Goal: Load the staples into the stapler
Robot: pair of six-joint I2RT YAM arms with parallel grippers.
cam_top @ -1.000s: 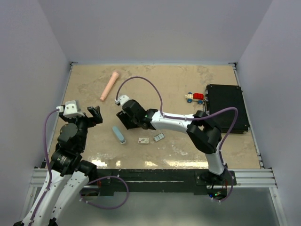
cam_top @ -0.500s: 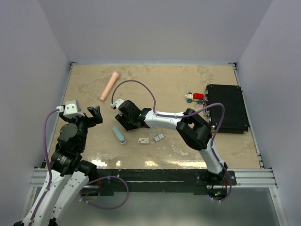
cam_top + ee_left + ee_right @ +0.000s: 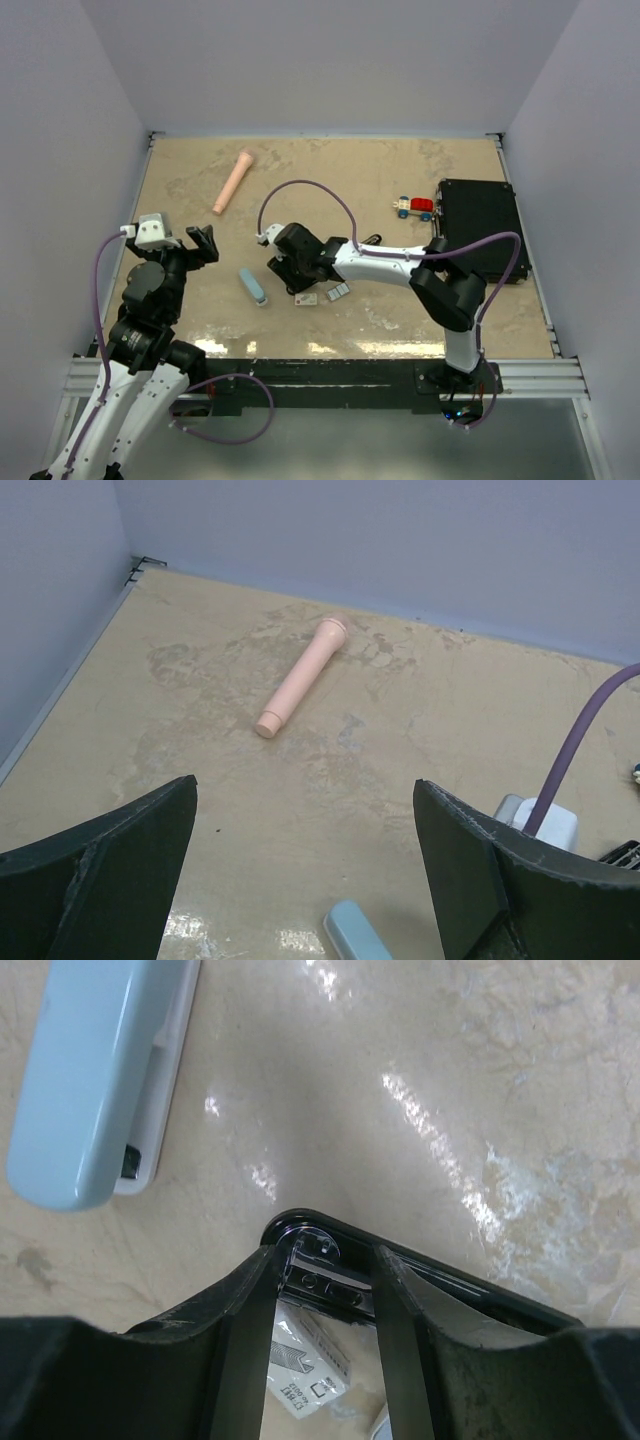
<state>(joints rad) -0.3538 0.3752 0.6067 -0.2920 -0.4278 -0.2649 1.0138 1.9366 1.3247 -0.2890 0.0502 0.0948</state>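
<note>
Now that the right gripper's (image 3: pixel 292 272) fingers have pinched the glossy black plastic stapler's (image 3: pixel 322 1265) end, above the tiny white cardboard staple box (image 3: pixel 305 1370), letting go of it likely comes next; the left gripper (image 3: pixel 305 860) gapes empty.

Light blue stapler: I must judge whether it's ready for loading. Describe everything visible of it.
The light blue stapler lies flat and closed on the table, slanted, between the arms. Its rounded pale-blue top looks plastic and sits over a whitish base; a small dark slot shows at one end. Only the table touches it; the right gripper is close by but apart.
</note>
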